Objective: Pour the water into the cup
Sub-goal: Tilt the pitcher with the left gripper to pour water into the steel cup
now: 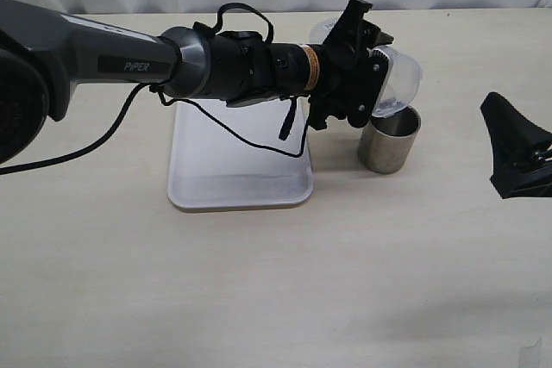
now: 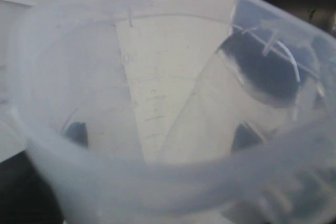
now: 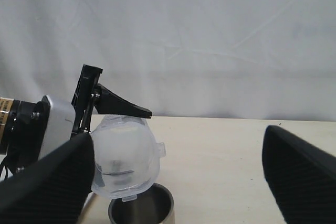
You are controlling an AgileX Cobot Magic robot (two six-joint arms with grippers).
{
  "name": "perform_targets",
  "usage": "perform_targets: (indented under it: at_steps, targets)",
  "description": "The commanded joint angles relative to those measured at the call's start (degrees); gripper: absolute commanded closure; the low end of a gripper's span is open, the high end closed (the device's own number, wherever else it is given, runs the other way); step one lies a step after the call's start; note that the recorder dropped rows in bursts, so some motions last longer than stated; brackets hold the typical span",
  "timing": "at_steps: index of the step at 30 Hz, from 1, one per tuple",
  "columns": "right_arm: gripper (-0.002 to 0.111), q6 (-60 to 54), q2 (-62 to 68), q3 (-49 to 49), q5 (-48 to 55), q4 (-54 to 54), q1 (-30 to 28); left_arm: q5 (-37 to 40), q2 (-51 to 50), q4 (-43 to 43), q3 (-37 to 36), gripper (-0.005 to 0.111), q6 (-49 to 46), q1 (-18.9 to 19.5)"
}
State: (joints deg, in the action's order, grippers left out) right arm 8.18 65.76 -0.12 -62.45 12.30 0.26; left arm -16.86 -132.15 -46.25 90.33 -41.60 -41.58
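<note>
The steel cup [image 1: 388, 142] stands upright on the table just right of the tray; it also shows in the right wrist view [image 3: 140, 209]. My left gripper [image 1: 362, 66] is shut on a clear plastic jug [image 1: 398, 82] and holds it tipped on its side, with the mouth just over the cup's rim. In the left wrist view the jug [image 2: 157, 171] fills the frame and partly hides the fingers. In the right wrist view the jug [image 3: 126, 156] hangs right above the cup. My right gripper [image 1: 517, 152] is open and empty, well right of the cup.
A white tray [image 1: 237, 170] lies on the table under the left arm, left of the cup. A black cable [image 1: 259, 140] hangs from the left arm over the tray. A pale curtain [image 3: 210, 35] backs the table.
</note>
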Motion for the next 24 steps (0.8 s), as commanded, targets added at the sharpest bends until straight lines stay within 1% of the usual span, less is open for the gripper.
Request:
perform_targets:
  at_steps: [1,24]
  targets:
    - [0.027,0.1,0.2,0.1,0.2,0.6,-0.1,-1.9,0.6,0.5,0.7,0.107,-0.7,-0.5]
    - [0.027,0.1,0.2,0.1,0.2,0.6,-0.1,-2.8,0.6,0.5,0.7,0.107,-4.0,-0.5]
